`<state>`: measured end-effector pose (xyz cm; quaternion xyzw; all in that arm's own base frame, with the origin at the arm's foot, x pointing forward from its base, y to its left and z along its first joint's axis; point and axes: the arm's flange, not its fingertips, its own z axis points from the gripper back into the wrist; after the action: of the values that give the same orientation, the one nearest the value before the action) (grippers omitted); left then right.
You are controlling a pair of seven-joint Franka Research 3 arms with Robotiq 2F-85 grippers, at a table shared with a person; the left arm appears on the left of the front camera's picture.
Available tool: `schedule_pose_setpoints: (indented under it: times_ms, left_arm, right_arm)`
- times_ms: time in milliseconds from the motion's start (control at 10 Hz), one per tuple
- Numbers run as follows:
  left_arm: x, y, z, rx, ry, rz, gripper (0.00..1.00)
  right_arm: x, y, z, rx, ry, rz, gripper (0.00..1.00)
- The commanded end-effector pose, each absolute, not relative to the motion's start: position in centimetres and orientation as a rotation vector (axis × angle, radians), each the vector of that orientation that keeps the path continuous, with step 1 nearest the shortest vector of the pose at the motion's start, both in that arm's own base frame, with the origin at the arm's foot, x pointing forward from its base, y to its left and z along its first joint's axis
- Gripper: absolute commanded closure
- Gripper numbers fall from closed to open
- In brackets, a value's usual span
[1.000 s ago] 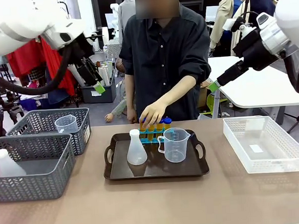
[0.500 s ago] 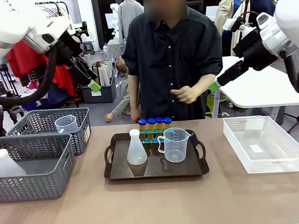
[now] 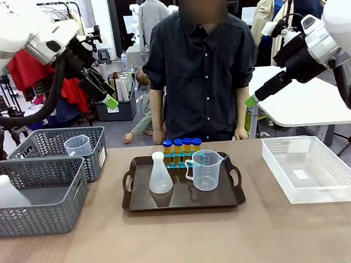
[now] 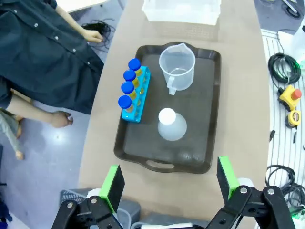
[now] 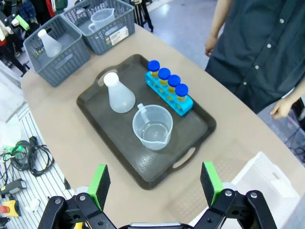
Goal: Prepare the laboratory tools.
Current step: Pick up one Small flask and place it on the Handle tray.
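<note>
A small blue rack (image 3: 181, 162) holding several blue-capped tubes of yellow liquid (image 3: 182, 146) stands at the far edge of the dark brown tray (image 3: 184, 207). In front of it are a translucent conical flask (image 3: 160, 175) and a clear handled beaker (image 3: 206, 170). My left gripper (image 3: 111, 101) hangs high at the left, open and holding nothing. My right gripper (image 3: 251, 101) hangs high at the right, also open. From above, the left wrist view shows the left gripper (image 4: 169, 179) over the rack (image 4: 135, 96), beaker (image 4: 177, 68) and flask (image 4: 170, 126). The right wrist view shows the right gripper (image 5: 155, 182) above the rack (image 5: 170, 93), beaker (image 5: 152, 127) and flask (image 5: 118, 95).
Two grey baskets stand at the left: the near one (image 3: 39, 207) holds a white flask (image 3: 6, 192), the far one (image 3: 50, 142) a clear beaker (image 3: 77, 145). A clear white bin (image 3: 311, 173) sits at the right. A person (image 3: 205, 75) stands at the far edge, arms down.
The person's hand has left the tubes and dropped to the side. My left gripper has shifted slightly left and up. The right arm has not moved.
</note>
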<state>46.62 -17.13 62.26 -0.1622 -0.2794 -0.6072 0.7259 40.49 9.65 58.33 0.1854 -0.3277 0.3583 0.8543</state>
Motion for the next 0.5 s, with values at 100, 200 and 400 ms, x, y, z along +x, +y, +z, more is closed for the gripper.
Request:
schedule_pose_setpoints:
  times_ms: [100,200,400]
  left_arm:
    - [46.73,-17.05,62.25,-0.355,-0.62,-1.33,0.0]
    - [46.73,-17.05,62.25,-0.355,-0.62,-1.33,0.0]
    - [46.73,-17.05,62.25,-0.355,-0.62,-1.33,0.0]
  right_arm:
    - [40.52,9.61,58.41,0.406,-0.692,0.753,0.0]
    - [40.52,9.61,58.41,0.406,-0.692,0.753,0.0]
    - [40.52,9.61,58.41,0.406,-0.692,0.753,0.0]
